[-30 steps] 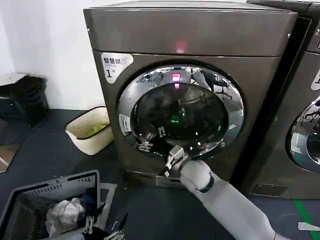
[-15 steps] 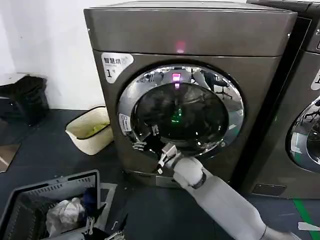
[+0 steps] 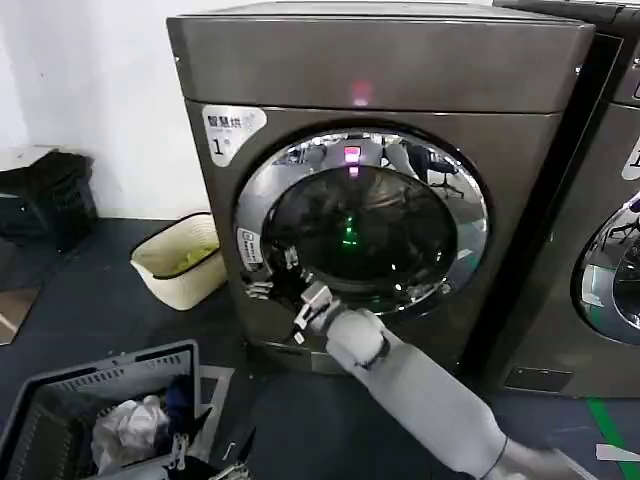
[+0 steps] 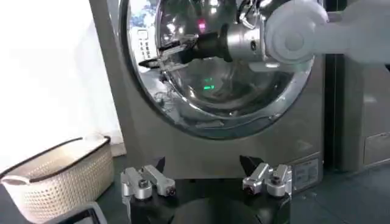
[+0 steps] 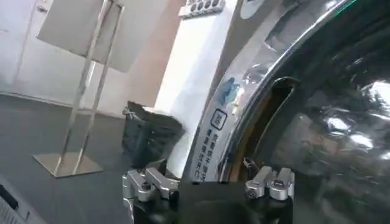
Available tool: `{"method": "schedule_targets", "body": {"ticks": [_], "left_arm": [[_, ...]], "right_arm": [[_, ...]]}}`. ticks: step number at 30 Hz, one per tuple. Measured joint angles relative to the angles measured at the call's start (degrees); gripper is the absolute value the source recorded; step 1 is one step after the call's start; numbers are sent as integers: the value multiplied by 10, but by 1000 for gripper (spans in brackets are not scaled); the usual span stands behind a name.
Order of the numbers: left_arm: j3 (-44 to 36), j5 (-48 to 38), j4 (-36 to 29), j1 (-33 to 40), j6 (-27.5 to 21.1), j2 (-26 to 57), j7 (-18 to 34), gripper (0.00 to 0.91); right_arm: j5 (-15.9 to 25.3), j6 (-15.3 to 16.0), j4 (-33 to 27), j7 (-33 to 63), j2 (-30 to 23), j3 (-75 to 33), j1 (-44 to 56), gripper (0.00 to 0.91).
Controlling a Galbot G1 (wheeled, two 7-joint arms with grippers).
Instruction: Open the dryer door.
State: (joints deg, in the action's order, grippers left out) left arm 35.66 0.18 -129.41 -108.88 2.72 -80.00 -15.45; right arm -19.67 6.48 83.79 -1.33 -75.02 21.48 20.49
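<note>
Head view, one dryer door [image 3: 362,228] shut, right gripper [image 3: 300,308] at its lower-left rim, jaws apart, left gripper [image 4: 206,181] jaws apart.

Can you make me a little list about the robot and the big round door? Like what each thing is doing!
door: dryer door looks shut against the machine front
right gripper: right gripper open, at the door's lower left chrome edge
left gripper: left gripper open, low, apart from the door
light: pink light lit above the door
nearby: cream basket on the floor beside the machine
</note>
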Motion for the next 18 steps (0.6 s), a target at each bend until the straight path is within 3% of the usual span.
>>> {"method": "schedule_targets", "body": {"ticks": [6,18], "left_arm": [[1,-2,1,2,0,2,0,907],[9,-12,4,9,-2,7,-1,907]], "right_arm": [[-2,-8,-20,-21,-8,5,-9,907],[-39,-58,-14,-118,23,9,-10,907]]}}
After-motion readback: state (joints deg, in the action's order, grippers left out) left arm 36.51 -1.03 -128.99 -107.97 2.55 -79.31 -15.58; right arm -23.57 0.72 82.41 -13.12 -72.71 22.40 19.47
